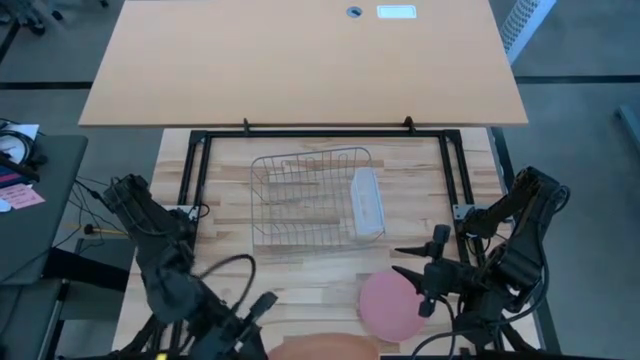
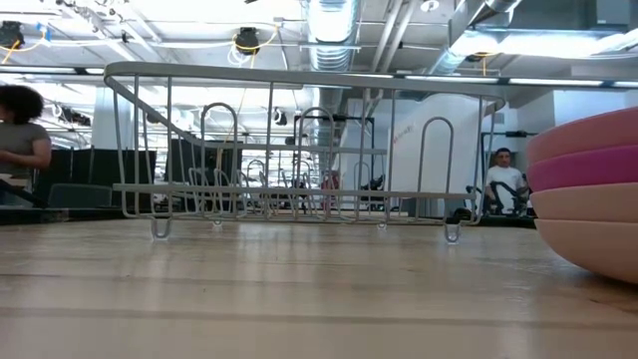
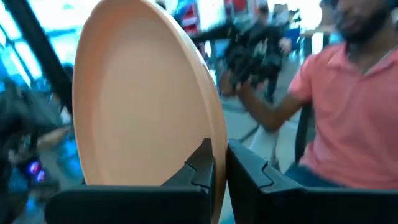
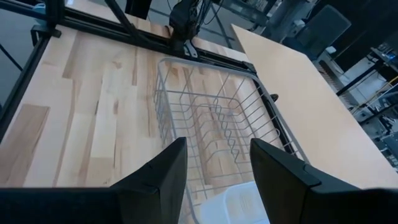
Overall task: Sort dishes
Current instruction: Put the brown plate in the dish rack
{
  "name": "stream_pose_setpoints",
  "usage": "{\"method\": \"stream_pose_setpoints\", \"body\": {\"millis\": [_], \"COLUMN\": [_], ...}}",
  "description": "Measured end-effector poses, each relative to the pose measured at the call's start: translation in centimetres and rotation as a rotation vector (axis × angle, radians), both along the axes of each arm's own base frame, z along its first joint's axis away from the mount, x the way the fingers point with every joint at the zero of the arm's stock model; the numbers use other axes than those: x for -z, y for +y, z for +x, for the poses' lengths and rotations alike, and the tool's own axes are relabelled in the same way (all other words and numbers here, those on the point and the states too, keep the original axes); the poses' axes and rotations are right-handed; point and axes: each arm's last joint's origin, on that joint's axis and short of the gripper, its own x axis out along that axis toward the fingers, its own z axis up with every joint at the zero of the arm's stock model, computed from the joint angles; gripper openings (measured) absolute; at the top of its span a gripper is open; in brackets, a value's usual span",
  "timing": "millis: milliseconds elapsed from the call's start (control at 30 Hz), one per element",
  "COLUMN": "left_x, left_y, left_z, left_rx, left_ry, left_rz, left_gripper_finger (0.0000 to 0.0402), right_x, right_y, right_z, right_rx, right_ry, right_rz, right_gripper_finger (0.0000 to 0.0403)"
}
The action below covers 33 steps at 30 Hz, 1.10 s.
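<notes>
High: wire rack [image 1: 310, 197] mid-table w/ tub [image 1: 367, 203]; pink plate [image 1: 391, 304] beside right gripper [image 1: 412, 260], fingers apart, holding nothing. Low: plate stack [image 2: 588, 204], right. L wrist: left gripper [image 3: 219, 163] pinching salmon plate [image 3: 140, 99] rim, seemingly upright.

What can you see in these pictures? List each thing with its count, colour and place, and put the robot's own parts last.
Wire rack: one, grey metal, middle of the wooden table.
Tub: one, translucent, at the rack's right end.
Plate stack: pink on top from above; the low view shows pale pink, magenta and salmon layers; near edge, right of centre.
Salmon plate: one, held on edge.
Person: one, coral shirt, beyond the table; others farther off.
Left gripper: shut on the salmon plate's rim.
Right gripper: open, above the table beside the stack, facing the rack.
</notes>
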Motion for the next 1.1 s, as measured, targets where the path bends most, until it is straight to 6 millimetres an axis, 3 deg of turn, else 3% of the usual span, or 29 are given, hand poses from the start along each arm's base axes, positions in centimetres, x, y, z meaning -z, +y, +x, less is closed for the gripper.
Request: {"method": "stream_pose_setpoints", "body": {"millis": [167, 400, 867, 1100], "left_x": [2.0, 1.7, 3.2, 4.8], "left_y": [-0.7, -0.4, 1.8, 1.6], "left_z": [0.1, -0.2, 0.8, 0.1], "left_rx": [-0.059, -0.075, -0.111, 0.071], "left_ry": [0.039, 0.01, 0.146, 0.205], "left_rz": [0.05, 0.076, 0.217, 0.402], "left_gripper_finger": [0.0017, 0.0017, 0.0017, 0.0017], "right_x": [0.0, 0.0, -0.1, -1.6], "right_y": [0.0, -0.2, 0.1, 3.1], "right_z": [0.0, 0.3, 0.4, 0.6], "right_rx": [-0.001, 0.011, -0.011, -0.284], "right_ry": [0.003, 0.001, -0.005, -0.033], "right_rz": [0.003, 0.014, 0.022, 0.132], "right_gripper_finger": [0.0182, 0.0182, 0.0182, 0.0182]}}
